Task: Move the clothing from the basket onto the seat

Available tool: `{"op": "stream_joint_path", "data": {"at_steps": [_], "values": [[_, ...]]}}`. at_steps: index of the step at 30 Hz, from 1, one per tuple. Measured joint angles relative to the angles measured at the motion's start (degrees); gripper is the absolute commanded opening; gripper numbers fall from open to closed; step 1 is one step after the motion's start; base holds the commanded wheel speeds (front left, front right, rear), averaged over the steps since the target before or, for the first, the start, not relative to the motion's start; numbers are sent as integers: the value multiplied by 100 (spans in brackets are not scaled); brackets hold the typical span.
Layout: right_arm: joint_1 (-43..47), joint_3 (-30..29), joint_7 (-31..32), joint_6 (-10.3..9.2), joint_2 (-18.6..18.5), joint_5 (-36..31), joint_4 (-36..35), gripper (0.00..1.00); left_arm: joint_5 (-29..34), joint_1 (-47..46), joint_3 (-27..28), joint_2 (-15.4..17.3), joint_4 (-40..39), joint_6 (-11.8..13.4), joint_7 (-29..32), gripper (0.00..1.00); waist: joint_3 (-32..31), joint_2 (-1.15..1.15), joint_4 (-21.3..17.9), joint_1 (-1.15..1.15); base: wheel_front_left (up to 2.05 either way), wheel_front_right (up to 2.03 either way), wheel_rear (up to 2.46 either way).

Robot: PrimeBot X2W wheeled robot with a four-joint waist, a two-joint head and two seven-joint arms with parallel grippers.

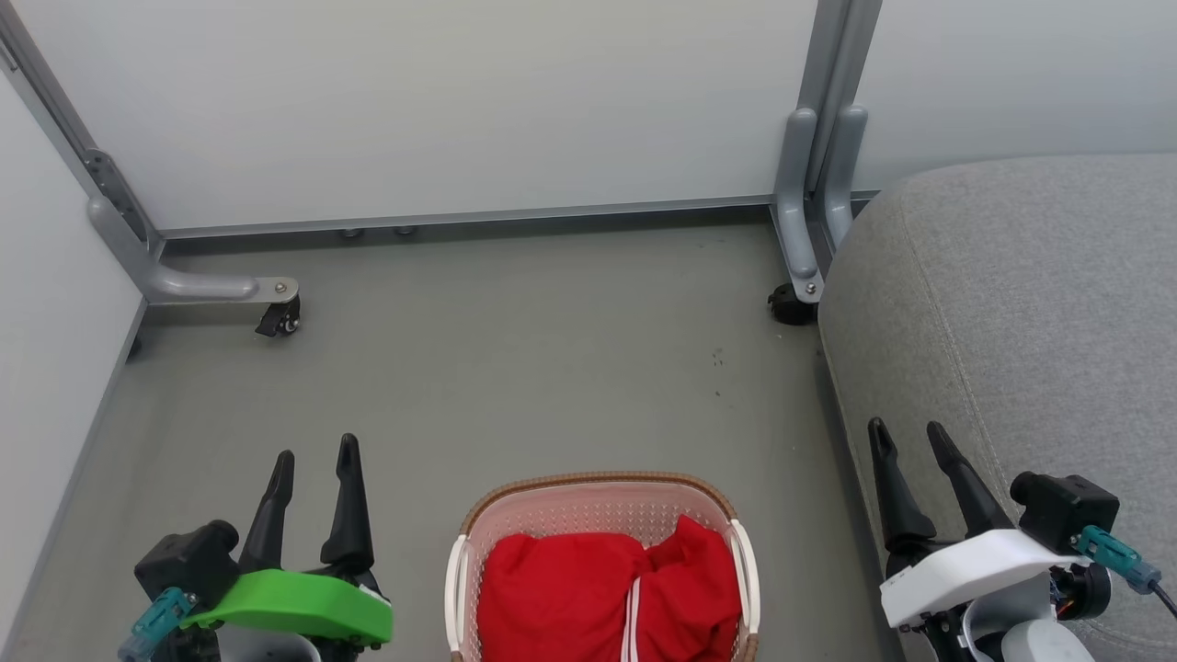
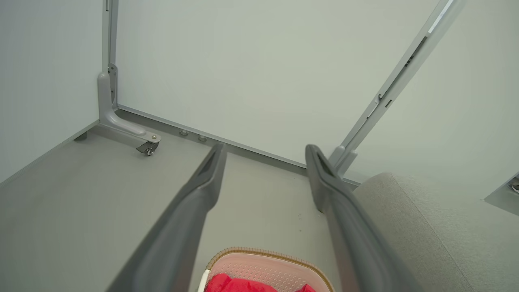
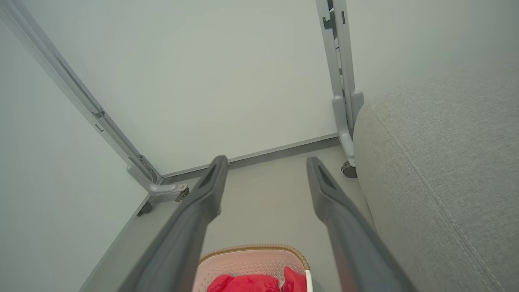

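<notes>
Head view: left gripper [image 1: 314,455] and right gripper [image 1: 910,428], both spread, empty, flank basket [image 1: 598,480] at 6 o'clock; best pinch clothing [image 1: 607,593] high, carry to seat [image 1: 1030,303], 3 o'clock.

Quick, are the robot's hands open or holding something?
Left dark two-fingered gripper: open, holding nothing.
Right dark two-fingered gripper: open, holding nothing.

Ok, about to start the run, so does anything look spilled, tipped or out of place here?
Nothing stands out: the basket sits upright on the floor with the red clothing bundled inside, beside the seat.
</notes>
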Motion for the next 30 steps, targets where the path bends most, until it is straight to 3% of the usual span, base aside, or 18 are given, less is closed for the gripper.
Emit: {"op": "stream_joint_path", "data": {"at_steps": [30], "values": [[219,44,-386,2,54,-1491,-54,100,1544,91,-249,7,132,132,-382,100,-163,0,70,0,0,0,0]]}}
